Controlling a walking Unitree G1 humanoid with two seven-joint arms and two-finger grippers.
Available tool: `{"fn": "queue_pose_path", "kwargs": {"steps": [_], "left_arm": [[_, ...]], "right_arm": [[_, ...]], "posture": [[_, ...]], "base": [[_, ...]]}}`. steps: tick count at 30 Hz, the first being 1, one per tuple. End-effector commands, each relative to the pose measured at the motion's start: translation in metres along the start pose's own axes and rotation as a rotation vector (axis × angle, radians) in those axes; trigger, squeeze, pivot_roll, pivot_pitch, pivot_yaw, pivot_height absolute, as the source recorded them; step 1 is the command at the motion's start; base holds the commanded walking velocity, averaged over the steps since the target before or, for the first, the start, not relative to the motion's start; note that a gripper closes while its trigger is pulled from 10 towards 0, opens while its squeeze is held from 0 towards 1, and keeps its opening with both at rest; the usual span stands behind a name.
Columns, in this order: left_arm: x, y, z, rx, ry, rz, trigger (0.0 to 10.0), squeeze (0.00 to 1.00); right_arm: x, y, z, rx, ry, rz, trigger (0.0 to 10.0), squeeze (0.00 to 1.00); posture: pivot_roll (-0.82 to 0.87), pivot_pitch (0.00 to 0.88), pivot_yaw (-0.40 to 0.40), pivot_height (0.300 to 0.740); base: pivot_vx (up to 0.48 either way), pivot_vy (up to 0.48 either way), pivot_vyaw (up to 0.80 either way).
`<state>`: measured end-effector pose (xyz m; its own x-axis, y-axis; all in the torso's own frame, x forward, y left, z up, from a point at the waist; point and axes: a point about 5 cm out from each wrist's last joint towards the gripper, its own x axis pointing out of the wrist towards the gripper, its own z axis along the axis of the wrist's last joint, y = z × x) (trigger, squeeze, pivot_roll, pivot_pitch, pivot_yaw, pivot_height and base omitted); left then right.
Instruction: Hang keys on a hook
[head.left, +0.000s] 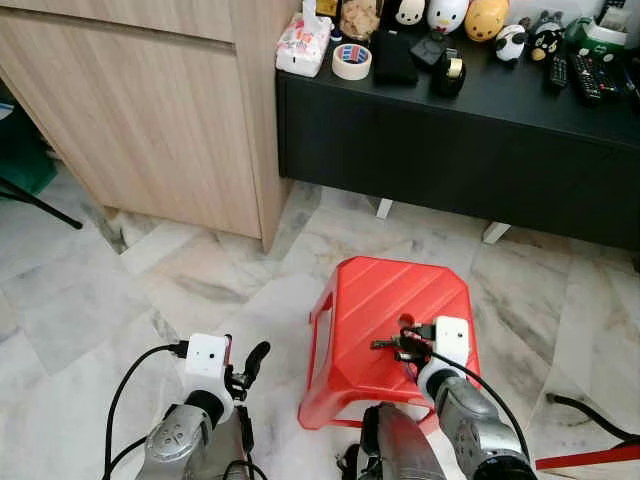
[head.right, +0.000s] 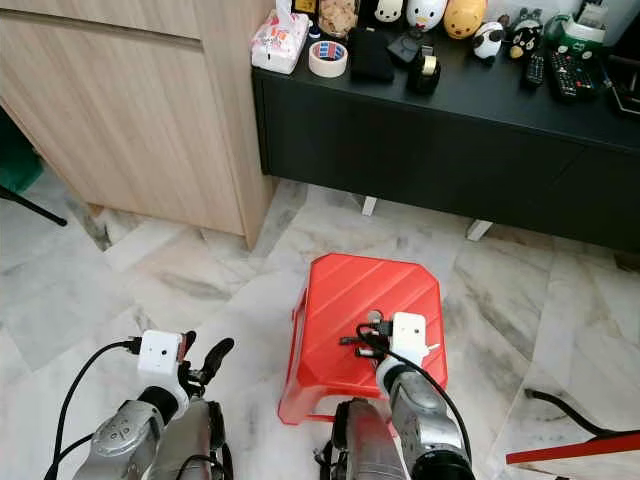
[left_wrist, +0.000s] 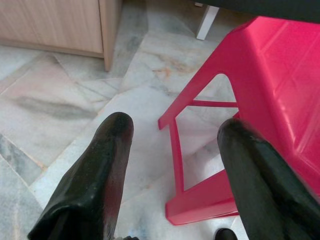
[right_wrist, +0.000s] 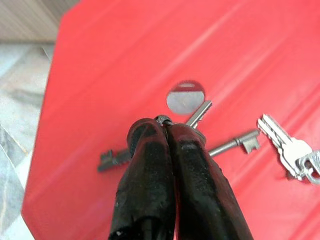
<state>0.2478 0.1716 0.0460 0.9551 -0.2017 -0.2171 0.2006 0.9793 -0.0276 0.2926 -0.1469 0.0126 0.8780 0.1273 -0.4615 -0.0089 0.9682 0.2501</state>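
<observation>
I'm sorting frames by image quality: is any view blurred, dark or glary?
Both eye views are sharp and evenly lit; right wrist view has the right gripper soft in the foreground, keys crisp; left wrist view shows the left gripper slightly soft, stool clear.

Stool: a red plastic stool (head.left: 385, 305) stands on the marble floor (head.left: 150, 290), near a black cabinet (head.left: 460, 150).
On the stool: a bunch of keys (right_wrist: 235, 142) lies spread on the ribbed red top, beside its round centre hole (right_wrist: 185, 97).
</observation>
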Motion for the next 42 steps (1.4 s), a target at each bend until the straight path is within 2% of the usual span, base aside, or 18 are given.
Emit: {"fn": "queue_pose_path", "kwargs": {"steps": [1,8,9,11,15,16,17,18,22,28,36,42], "left_arm": [[-0.002,0.000,-0.007,0.008,0.026,0.003,10.0,0.00],[-0.002,0.000,-0.008,0.009,0.028,0.005,10.0,0.00],[-0.001,0.001,-0.008,0.010,0.028,0.007,10.0,0.00],[-0.001,0.001,-0.008,0.011,0.028,0.008,10.0,0.00],[0.001,0.002,-0.008,0.012,0.028,0.010,10.0,0.00],[0.002,0.002,-0.008,0.012,0.028,0.011,10.0,0.00],[0.004,0.003,-0.008,0.012,0.029,0.012,10.0,0.00],[0.006,0.003,-0.008,0.011,0.025,0.015,10.0,0.00],[0.011,0.006,-0.010,0.009,0.030,0.024,10.0,0.00],[0.016,0.011,-0.017,0.002,0.052,0.039,10.0,0.00],[0.024,0.015,-0.020,-0.007,0.055,0.058,10.0,0.00],[0.028,0.016,-0.020,-0.009,0.047,0.062,10.0,0.00]], "right_arm": [[-0.002,-0.004,-0.001,0.023,-0.011,-0.007,0.0,0.00],[-0.004,-0.002,-0.006,0.008,-0.002,-0.002,0.0,0.00],[-0.005,-0.004,-0.003,-0.062,-0.033,-0.021,0.0,0.00],[-0.007,-0.004,0.000,-0.094,-0.072,-0.024,0.0,0.00],[-0.012,-0.002,0.003,-0.042,-0.134,-0.024,0.0,0.00],[-0.014,-0.001,0.002,-0.039,-0.151,-0.023,1.9,0.00],[-0.016,-0.001,0.002,-0.034,-0.168,-0.023,1.9,0.00],[-0.022,-0.003,0.000,-0.013,-0.198,-0.051,10.0,0.00],[-0.031,-0.006,-0.005,0.003,-0.232,-0.066,10.0,0.00],[-0.031,-0.007,0.000,0.004,-0.272,-0.068,10.0,0.00],[-0.024,-0.005,0.014,0.005,-0.312,-0.065,10.0,0.00],[-0.021,-0.003,0.017,0.006,-0.327,-0.060,10.0,0.00]], "posture": [[0.07,0.261,-0.114,0.633],[0.07,0.257,-0.114,0.633],[0.07,0.253,-0.113,0.633],[0.07,0.249,-0.114,0.633],[0.07,0.234,-0.115,0.633],[0.07,0.231,-0.115,0.633],[0.07,0.225,-0.116,0.633],[0.07,0.217,-0.115,0.633],[0.06,0.192,-0.112,0.633],[0.05,0.137,-0.110,0.633],[0.05,0.083,-0.105,0.683],[0.05,0.063,-0.106,0.713]], "base": [[0.000,0.000,0.00],[0.000,0.000,0.00],[0.000,0.000,0.00],[0.000,0.000,0.00],[0.000,0.000,0.00],[0.000,0.000,0.00],[0.000,0.000,0.00],[0.000,0.000,0.00],[0.000,0.000,0.00],[0.000,0.000,0.00],[0.000,0.000,0.00],[0.000,0.000,0.00]]}}
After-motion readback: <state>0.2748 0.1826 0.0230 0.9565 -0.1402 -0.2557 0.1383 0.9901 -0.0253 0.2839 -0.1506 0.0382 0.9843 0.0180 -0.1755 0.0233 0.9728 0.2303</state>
